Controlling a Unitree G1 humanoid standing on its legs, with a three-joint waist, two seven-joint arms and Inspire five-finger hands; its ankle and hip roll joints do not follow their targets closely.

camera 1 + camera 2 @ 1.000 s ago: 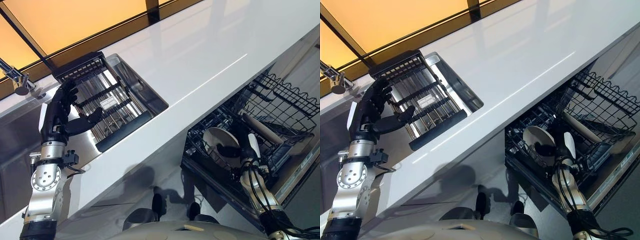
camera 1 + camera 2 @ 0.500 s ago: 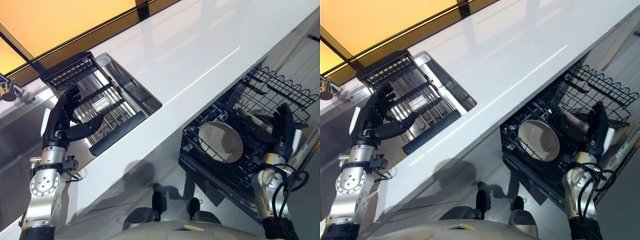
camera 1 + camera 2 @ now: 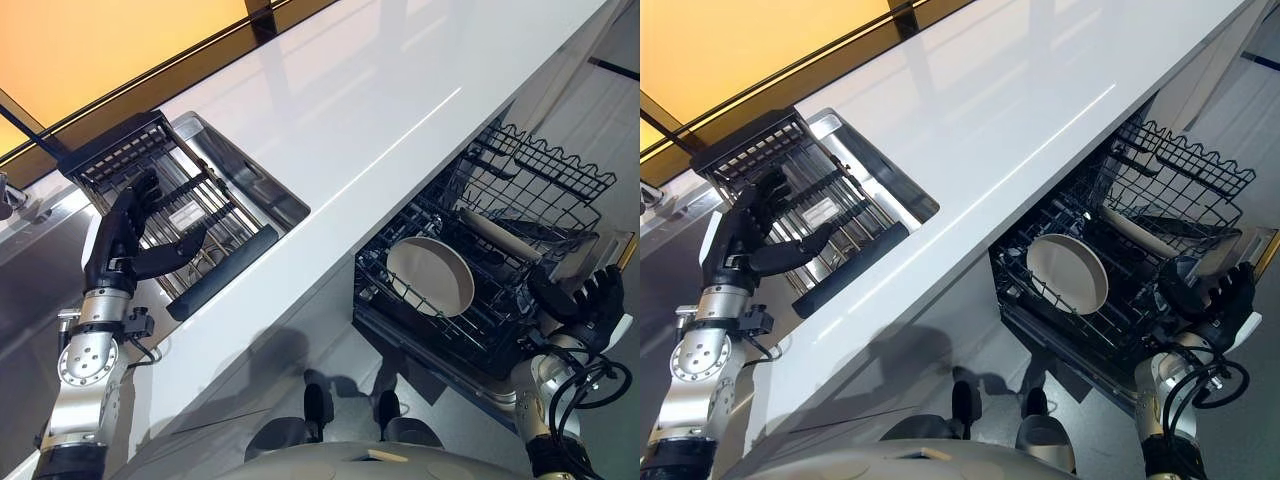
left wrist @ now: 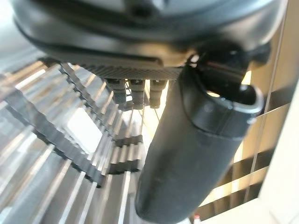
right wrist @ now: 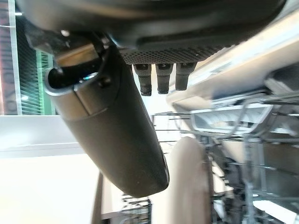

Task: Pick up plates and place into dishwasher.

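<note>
Right hand (image 3: 590, 300) hangs empty, fingers spread (plate (image 3: 430, 276) racked); left hand (image 3: 125, 235) likewise.

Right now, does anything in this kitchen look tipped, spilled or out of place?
Nothing stands out. A pale plate stands on edge in the dishwasher's pulled-out lower rack, as plates should. The right hand is open beside the rack, the left hand open over the drying rack in the sink. No spills on the white counter.

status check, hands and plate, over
Left hand open over the sink rack. Right hand open, empty, beside the dishwasher rack. Plate standing on edge in the rack. Nothing in the way.
</note>
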